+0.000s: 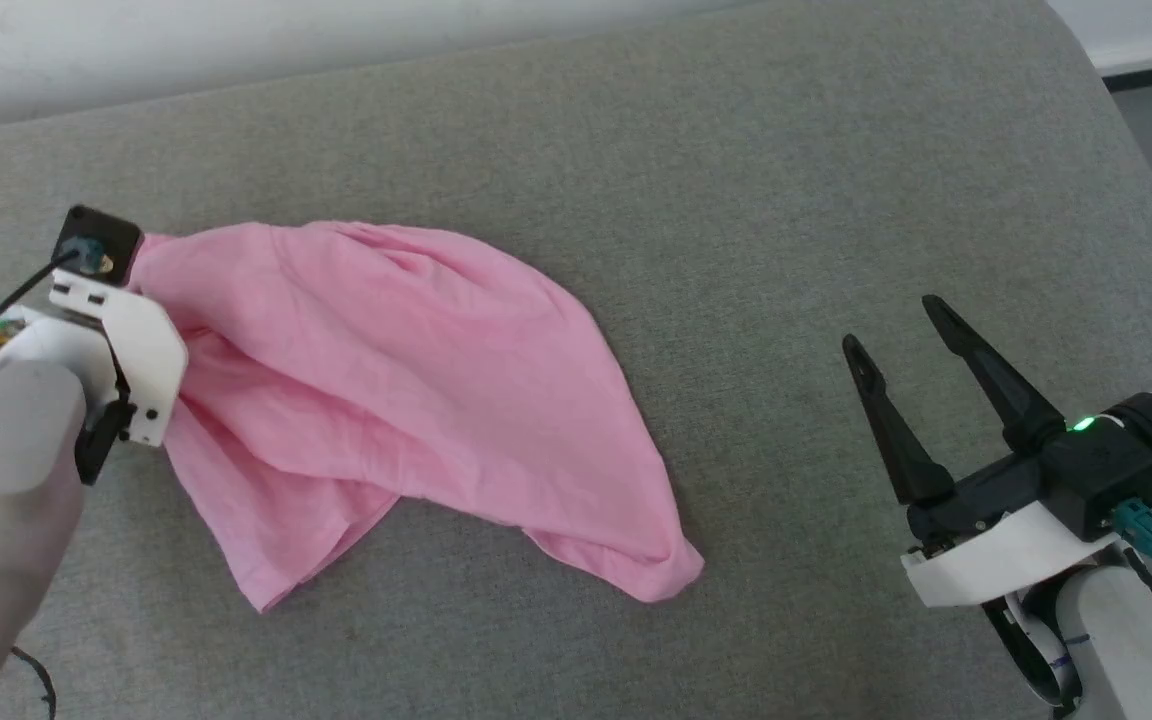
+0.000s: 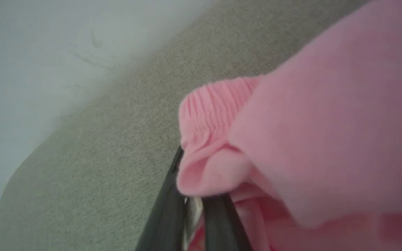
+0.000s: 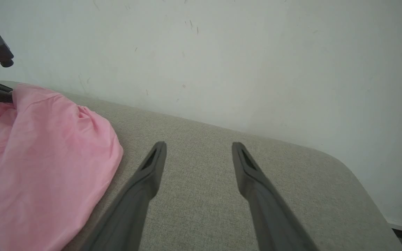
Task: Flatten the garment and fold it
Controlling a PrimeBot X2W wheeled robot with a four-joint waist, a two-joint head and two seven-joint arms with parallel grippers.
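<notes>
On the grey cushion (image 1: 736,150) in front of us lies the pink garment (image 1: 406,400), a rumpled heap. It spreads from the left side toward the middle, with one pointed end trailing to the lower right. Our left claw (image 2: 190,204) is closed narrow on the ribbed band at the garment's far-left corner, and the wrist view shows that band bunched up between the two dark fingers. Our right claw (image 1: 891,325) stands wide with nothing in it, well apart from the cloth on the bare cushion to the right.

We judge that we are in the flattening step, with one corner taken, the other free and no folding begun. The next move likely calls for the right claw to reach the trailing end nearest it and pinch an edge there. The two claws could then draw the cloth taut and lay it smooth. The cloth looks thin and limp, so a shallow pinch may slip.

From the head, cloth and the wrist housing cover the left fingertips. The left wrist picture is blurred at close range, so we cannot tell how many layers are pinched. The heap's overlaps hide its true outline, so we cannot tell what kind of garment this is.
</notes>
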